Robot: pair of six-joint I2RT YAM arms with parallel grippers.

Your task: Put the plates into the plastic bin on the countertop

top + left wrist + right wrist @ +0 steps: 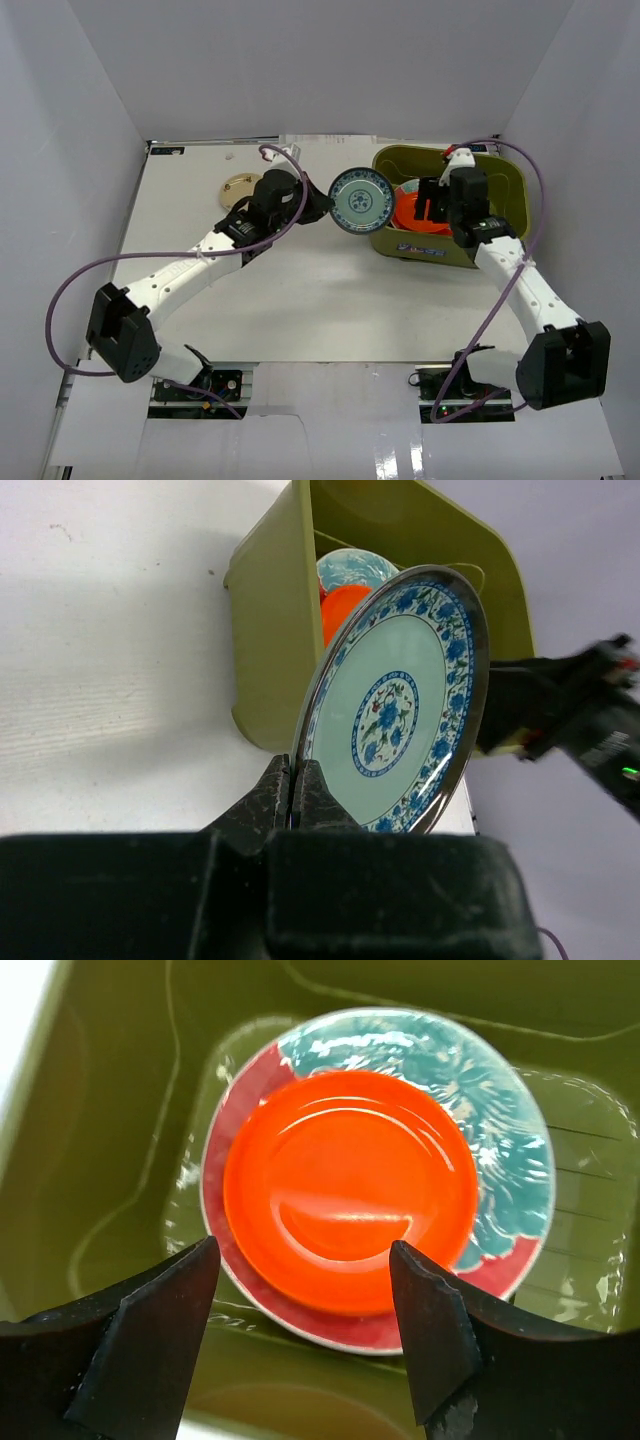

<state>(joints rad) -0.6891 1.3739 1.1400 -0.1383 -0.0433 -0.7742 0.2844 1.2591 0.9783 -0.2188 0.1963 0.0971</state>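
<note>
My left gripper (322, 207) (294, 780) is shut on the rim of the small teal patterned plate (361, 200) (395, 705), holding it tilted, face up, just left of the olive-green bin (510, 195) (270, 620). Inside the bin the orange plate (350, 1188) (412, 208) lies on the teal-and-red floral plate (500, 1110). My right gripper (305, 1270) (432, 205) is open and empty, above the orange plate inside the bin. A tan plate (238, 187) lies on the white countertop (330, 300) at the back left, partly hidden by my left arm.
White walls close in the countertop on three sides. Purple cables loop from both arms, one over the bin's back right corner (505, 145). The bin has a small label on its front wall (420, 248).
</note>
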